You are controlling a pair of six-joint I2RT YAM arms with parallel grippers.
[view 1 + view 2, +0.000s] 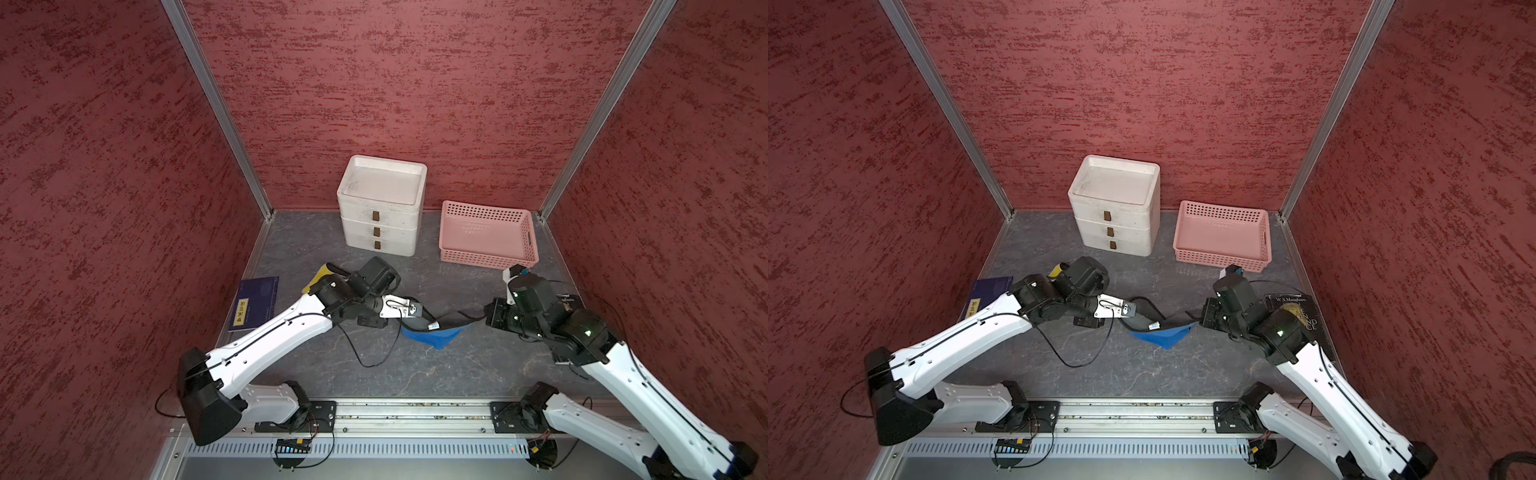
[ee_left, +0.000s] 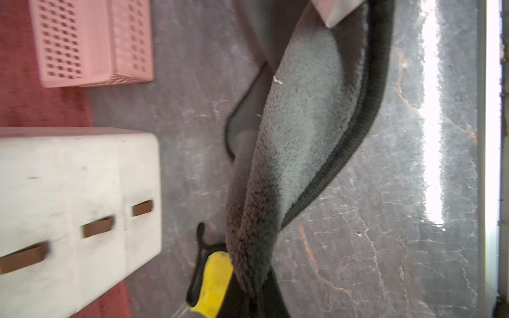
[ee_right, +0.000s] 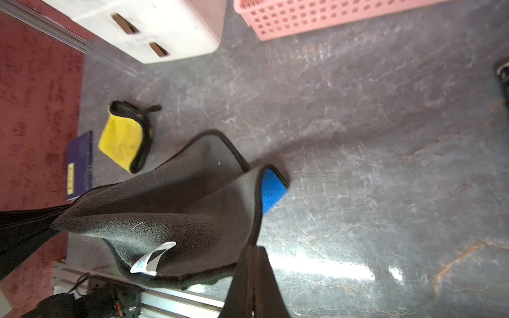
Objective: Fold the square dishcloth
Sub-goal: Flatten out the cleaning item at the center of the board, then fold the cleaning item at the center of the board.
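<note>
**Grey table, red walls: cloth is up, fold not done**

On the grey table [image 1: 457,374], the square dishcloth [image 1: 436,334] hangs in the middle between the two arms. It is grey on one side and blue on the other. The left gripper [image 2: 252,286] is pinched tight on one end. The right gripper [image 3: 253,249] is pinched tight on the other end. The cloth sags and looks bunched up, not flat. I think the fold has only begun. It must be laid down, one half over the other.

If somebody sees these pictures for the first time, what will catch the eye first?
A grey-and-blue dishcloth hangs stretched over the table's middle, pinched between the left gripper and right gripper. Behind stand a white three-drawer box and a pink basket.
</note>
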